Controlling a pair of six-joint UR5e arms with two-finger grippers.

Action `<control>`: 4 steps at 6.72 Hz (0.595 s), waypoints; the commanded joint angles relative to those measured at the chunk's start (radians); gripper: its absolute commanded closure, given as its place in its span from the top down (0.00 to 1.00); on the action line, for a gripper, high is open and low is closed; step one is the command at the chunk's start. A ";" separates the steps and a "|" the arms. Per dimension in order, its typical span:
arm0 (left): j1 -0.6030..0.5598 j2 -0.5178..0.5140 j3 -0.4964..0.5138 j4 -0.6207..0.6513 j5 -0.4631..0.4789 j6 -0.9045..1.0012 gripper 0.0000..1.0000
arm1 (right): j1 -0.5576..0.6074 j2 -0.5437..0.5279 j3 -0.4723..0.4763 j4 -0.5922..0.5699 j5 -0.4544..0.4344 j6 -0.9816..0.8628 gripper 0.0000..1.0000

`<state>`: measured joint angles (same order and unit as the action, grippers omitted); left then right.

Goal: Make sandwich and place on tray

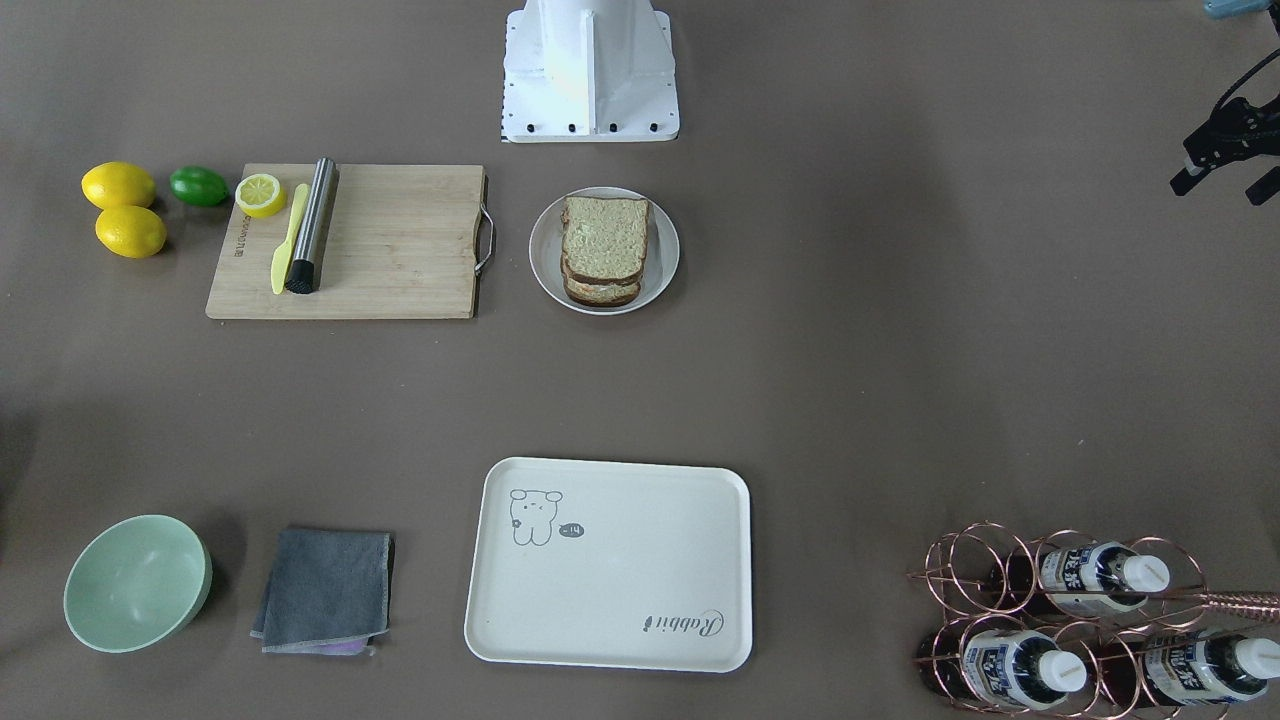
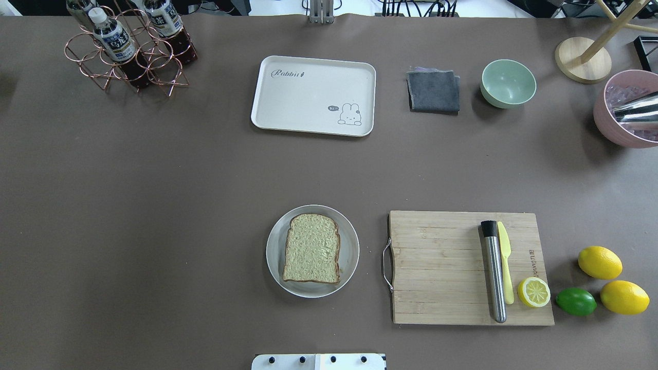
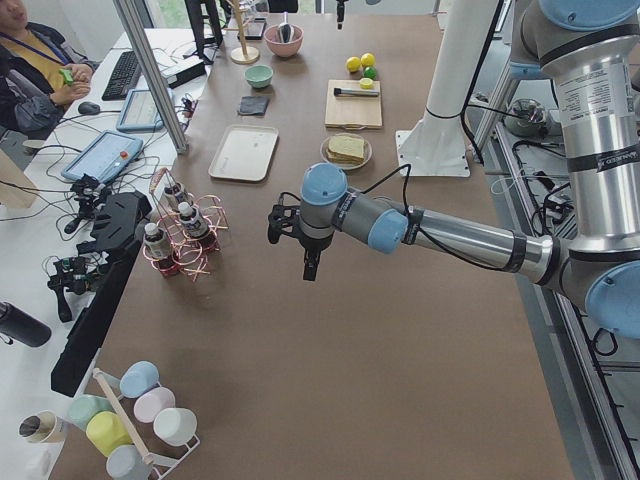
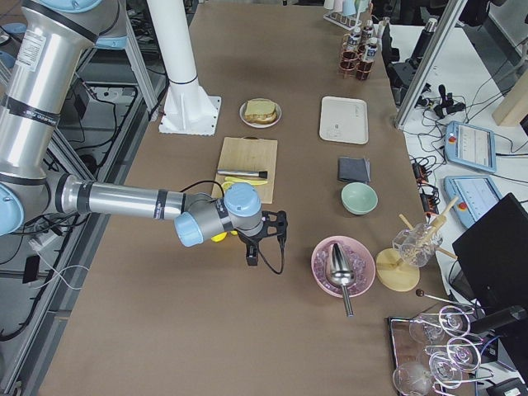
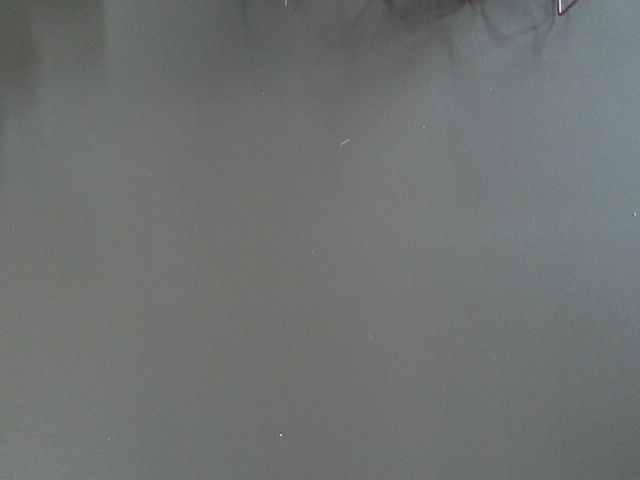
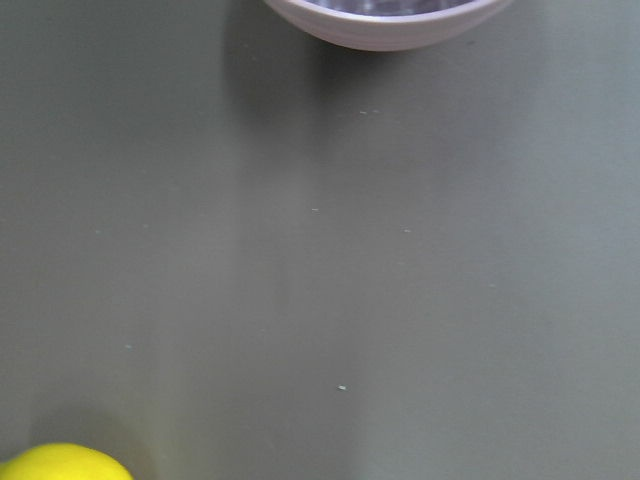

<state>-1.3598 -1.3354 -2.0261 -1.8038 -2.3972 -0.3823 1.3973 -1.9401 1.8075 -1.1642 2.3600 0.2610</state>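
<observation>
The brown table [image 1: 900, 380] is overhung by both arms. In the front-facing view, the cream tray [image 1: 620, 590] is set at 6 o'clock of the round plate [image 1: 545, 250], well apart. The sandwich [image 1: 603, 240] is stacked on that plate. The finger spread of the left gripper [image 3: 309, 266] and right gripper [image 4: 252, 258] is wide.
</observation>
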 commanded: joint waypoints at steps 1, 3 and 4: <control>-0.004 0.005 -0.003 -0.005 0.009 0.062 0.98 | 0.164 0.061 0.007 -0.330 -0.104 -0.358 1.00; -0.019 0.042 -0.003 -0.005 0.010 0.155 0.98 | 0.221 0.087 0.009 -0.411 -0.119 -0.413 1.00; -0.019 0.044 -0.003 -0.003 0.018 0.155 0.98 | 0.227 0.092 0.009 -0.411 -0.119 -0.422 1.00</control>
<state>-1.3761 -1.2978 -2.0294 -1.8078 -2.3853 -0.2386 1.6082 -1.8557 1.8152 -1.5600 2.2447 -0.1426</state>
